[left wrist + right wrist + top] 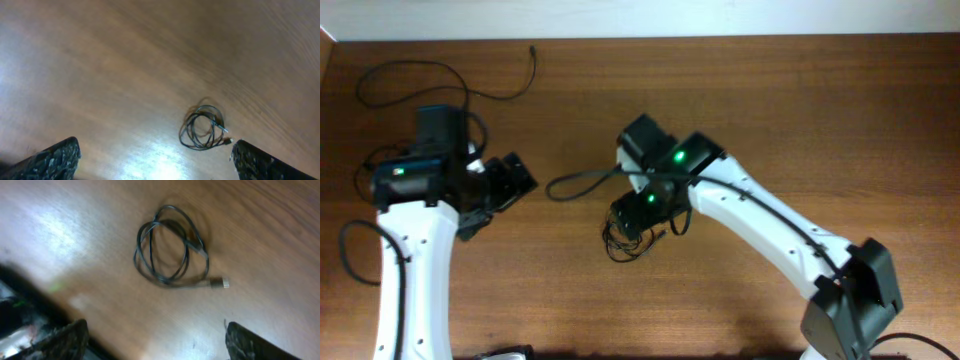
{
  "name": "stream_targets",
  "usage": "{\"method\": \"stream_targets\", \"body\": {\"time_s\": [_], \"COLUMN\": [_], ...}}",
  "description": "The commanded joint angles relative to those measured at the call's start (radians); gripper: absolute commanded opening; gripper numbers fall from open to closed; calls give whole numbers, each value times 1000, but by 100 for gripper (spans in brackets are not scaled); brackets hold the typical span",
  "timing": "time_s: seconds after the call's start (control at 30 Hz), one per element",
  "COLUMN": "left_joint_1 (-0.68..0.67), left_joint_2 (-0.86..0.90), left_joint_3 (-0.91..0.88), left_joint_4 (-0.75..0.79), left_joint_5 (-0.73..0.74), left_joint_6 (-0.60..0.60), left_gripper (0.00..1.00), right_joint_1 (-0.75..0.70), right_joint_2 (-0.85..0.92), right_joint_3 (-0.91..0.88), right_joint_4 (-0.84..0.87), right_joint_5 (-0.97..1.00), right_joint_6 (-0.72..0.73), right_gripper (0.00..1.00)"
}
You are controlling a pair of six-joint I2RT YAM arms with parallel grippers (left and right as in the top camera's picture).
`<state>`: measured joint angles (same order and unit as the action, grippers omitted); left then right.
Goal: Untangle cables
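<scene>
- The right gripper (155, 330) has its fingers (65, 340) spread wide, with bare wood between them and nothing held.
- The left gripper (155, 152) is parted as widely, and its fingers (52, 157) are empty too.
- Just ahead of the right gripper, the coiled cable (172, 250) lies flat on the table (280, 220), in several thin black turns laid over one another.
- The left wrist view shows a similar coil further off, beyond the fingertips.
- From above, the left gripper sits well apart from the coil, on its left.
- A long cord (440, 72) trails near the table's far edge, behind the left arm.
- The coil looks light, soft and springy. It would likely slide on the smooth wood and drag its neighbours along if pulled — the turns may tighten rather than part.
- The best hold is probably the free tail just behind the plug (219, 283), or a single outer turn, never the whole bundle.
- In the right wrist view the coil is an oval whose long axis runs from upper left to lower right. The tail leaves its lower end, with the silver tip pointing right.
</scene>
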<state>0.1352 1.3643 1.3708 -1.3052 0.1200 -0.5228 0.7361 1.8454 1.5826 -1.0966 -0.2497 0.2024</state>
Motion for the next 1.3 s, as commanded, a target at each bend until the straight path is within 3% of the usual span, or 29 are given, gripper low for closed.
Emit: {"method": "stream_targets", "body": {"time_s": [0.0,0.13,0.17,0.2,0.23,0.27,0.3,0.33,0.4,0.43,0.73,0.87,0.93,1.03,1.13,1.27], "left_joint_1": [119,190,190,190,190,190,190,190,190,190,190,190,190,190,190,190], "left_joint_2": [-1,-1,-1,-1,-1,-1,-1,-1,-1,-1,-1,-1,-1,-1,-1,-1], "left_joint_3": [3,3,3,3,3,3,3,3,3,3,3,3,3,3,3,3], "left_joint_4": [-60,-69,-69,-70,-70,-71,-77,-87,-100,-100,-110,-111,-111,-115,-144,-179], "left_joint_5": [38,41,41,41,41,41,41,41,41,41,41,41,41,45,103,171], "left_joint_6": [1,0,1,1,1,1,1,1,1,1,1,1,1,1,1,2], "left_gripper": [99,99,99,99,99,99,99,99,99,99,99,99,99,99,99,98], "right_joint_1": [33,97,104,107,108,108,108,109,109,109,142,141,140,140,140,140], "right_joint_2": [-7,2,9,16,22,42,60,86,99,99,149,150,146,128,112,91], "right_joint_3": [-137,-237,-237,-237,-237,-237,-237,-237,-237,-237,-243,-243,-217,14,385,687], "right_joint_4": [137,246,261,285,302,332,349,361,389,400,397,397,370,177,-47,-198], "right_joint_5": [18,46,53,53,53,53,52,54,60,61,66,86,85,85,82,39], "right_joint_6": [-31,-121,-122,-122,-121,-121,-121,-121,-121,-121,-121,-120,-111,-32,117,181], "right_gripper": [88,75,61,54,57,68,69,68,51,47,45,6,4,4,4,4]}}
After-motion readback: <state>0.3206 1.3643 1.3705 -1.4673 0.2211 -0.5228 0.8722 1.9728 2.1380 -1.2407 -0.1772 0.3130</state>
